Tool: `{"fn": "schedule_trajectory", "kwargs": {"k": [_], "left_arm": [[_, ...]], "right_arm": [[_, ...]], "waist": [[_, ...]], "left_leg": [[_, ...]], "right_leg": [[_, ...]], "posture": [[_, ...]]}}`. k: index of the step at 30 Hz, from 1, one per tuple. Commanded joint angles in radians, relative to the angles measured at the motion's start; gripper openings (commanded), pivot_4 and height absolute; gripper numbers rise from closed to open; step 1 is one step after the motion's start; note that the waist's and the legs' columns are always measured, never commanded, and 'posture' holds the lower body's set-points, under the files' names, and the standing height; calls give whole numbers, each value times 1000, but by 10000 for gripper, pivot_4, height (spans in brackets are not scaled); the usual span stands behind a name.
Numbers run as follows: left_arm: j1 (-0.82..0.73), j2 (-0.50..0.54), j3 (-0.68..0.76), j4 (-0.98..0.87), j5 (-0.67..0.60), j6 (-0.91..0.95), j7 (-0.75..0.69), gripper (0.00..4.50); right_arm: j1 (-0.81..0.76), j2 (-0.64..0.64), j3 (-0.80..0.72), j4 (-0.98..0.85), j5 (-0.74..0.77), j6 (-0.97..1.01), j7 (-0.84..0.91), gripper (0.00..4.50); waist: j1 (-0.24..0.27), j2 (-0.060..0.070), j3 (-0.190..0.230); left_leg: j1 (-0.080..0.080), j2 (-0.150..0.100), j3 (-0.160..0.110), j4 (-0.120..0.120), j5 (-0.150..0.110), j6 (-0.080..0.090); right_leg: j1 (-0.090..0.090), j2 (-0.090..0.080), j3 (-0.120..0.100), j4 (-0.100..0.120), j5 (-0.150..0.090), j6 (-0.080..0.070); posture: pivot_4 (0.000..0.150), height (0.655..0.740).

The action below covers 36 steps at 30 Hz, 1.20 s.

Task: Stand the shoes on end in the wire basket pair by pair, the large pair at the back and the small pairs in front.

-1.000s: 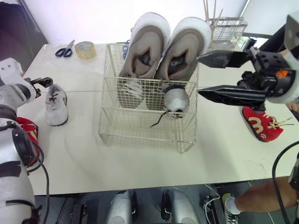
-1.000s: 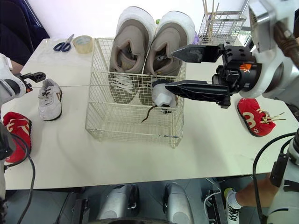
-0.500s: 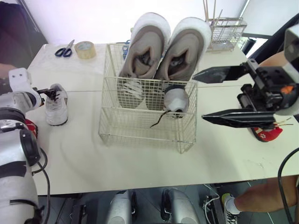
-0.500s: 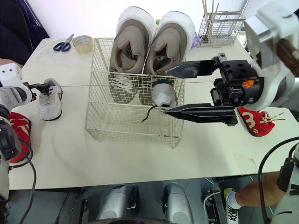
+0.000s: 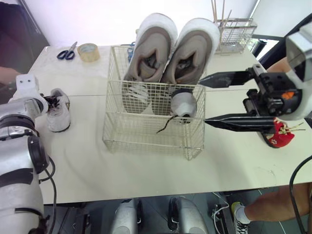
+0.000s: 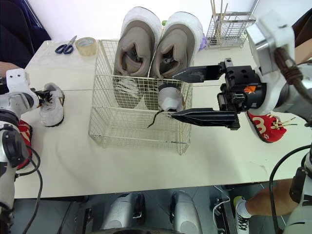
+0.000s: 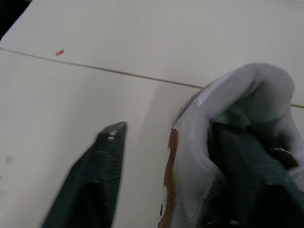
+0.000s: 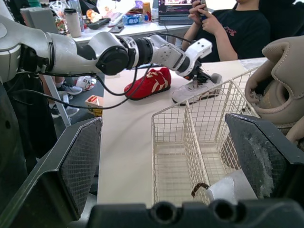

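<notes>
While the large tan pair [image 5: 175, 48] is already standing toes-down against the back of the wire basket [image 5: 146, 141], one small grey shoe [image 5: 184, 105] is standing on end in front of it at the basket's right side, its dark lace [image 5: 165, 126] trailing down, so its mate is probably the next thing wanted. That mate, the second grey shoe [image 5: 58, 113], is lying flat on the white table [image 5: 146, 170] well to the left of the basket, and the left gripper [image 5: 50, 100] is sitting at its heel. The left wrist view is showing the jaws parted and straddling the heel wall: one finger [image 7: 95, 180] is outside, just clear of the fabric, and the other appears to be down inside the shoe's opening, a pose that seems meant for pinching the heel so the shoe can hang upright. The right gripper [image 5: 203, 101] is hovering spread wide and empty just beside the basket's right wall, pointing toward it. A red shoe [image 5: 280, 136] is lying on the table past the right gripper, partly hidden by it, and another red shoe [image 8: 152, 83] is lying near the left arm.
</notes>
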Motion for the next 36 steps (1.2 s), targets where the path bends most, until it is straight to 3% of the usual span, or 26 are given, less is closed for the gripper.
{"fn": "schedule_trajectory", "kwargs": {"k": [1,3,9,16,18,22,28,36], "left_arm": [[16,24,17,8,9,9,5,10718],[26,25,24,8,8,12,6,399],[0,17,61,-9,-21,-22,-22,399],[-180,-40,194,-145,-187,-161,-165,399],[-186,-76,200,-253,-231,-147,-232,399],[-94,-188,225,-696,-418,37,-289,399],[5,-326,280,-1169,-658,262,-110,399],[66,-364,251,-1467,-797,386,46,399]], "right_arm": [[-5,-28,-28,-21,4,-18,-10,45000],[-3,-29,-28,-21,0,-21,-12,45000],[-3,-30,-16,-13,-22,-38,-11,45000],[-4,-26,-10,4,-48,-47,-11,45000],[-7,-23,-5,10,-56,-50,-9,45000],[-9,-22,3,22,-68,-57,-6,45000],[-7,-29,11,36,-90,-65,4,45000],[-12,-27,18,41,-112,-72,15,45000]], "waist": [[-2,0,0],[-2,0,0],[-2,0,0],[8,-6,1],[4,-6,1],[0,-6,1],[-9,-6,1],[0,-6,1]], "left_leg": [[0,0,0,0,0,0],[0,0,0,0,0,0],[0,0,1,0,0,0],[-4,0,-3,2,0,0],[-4,-1,-2,2,0,0],[-4,-2,-1,2,2,-4],[-3,-1,-1,2,4,-6],[1,-1,-2,2,4,-6]], "right_leg": [[0,0,0,0,0,0],[0,0,0,0,0,0],[0,0,0,0,0,0],[0,0,-3,-1,0,0],[0,-2,-3,-2,1,2],[0,-2,-2,-2,2,4],[0,-1,0,-1,2,4],[3,0,1,-1,2,4]], "posture": [[1500,7400],[1500,7400],[1500,7400],[1500,7400],[1500,7400],[1500,7400],[1500,7400],[1500,7400]]}}
